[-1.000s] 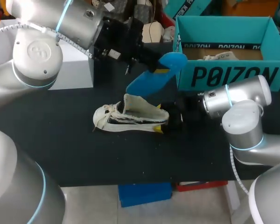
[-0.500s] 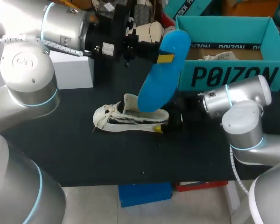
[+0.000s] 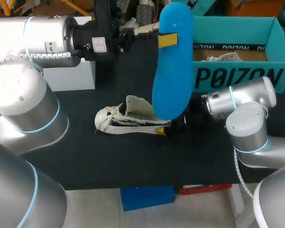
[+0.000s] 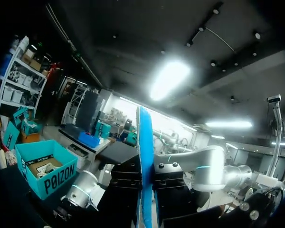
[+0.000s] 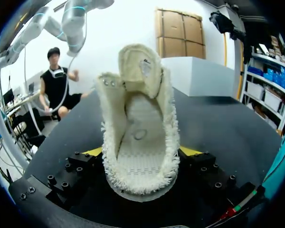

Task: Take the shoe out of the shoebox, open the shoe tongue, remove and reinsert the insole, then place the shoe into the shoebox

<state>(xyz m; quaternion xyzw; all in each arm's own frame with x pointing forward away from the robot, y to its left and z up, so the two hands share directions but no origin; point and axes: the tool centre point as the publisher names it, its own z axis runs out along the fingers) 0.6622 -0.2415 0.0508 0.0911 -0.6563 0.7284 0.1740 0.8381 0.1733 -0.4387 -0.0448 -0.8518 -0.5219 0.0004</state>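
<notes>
Insole (image 3: 173,61) swung from slant to near-upright, upper end pinched in left gripper (image 3: 167,40), lower end over heel of shoe (image 3: 133,118). Shoe flat on counter (image 3: 109,161), heel clamped by right gripper (image 3: 164,125), toe pointing away.

Head view: even overhead light; black table (image 3: 85,152) matte and dark; soft shadow hugging the shoe (image 3: 133,118); insole (image 3: 172,61) above the shoe brightly lit. Left wrist view: dim overall, one ceiling lamp (image 4: 168,78) flaring white. Right wrist view: shoe well lit; backdrop behind it pale, perhaps overexposed.
</notes>
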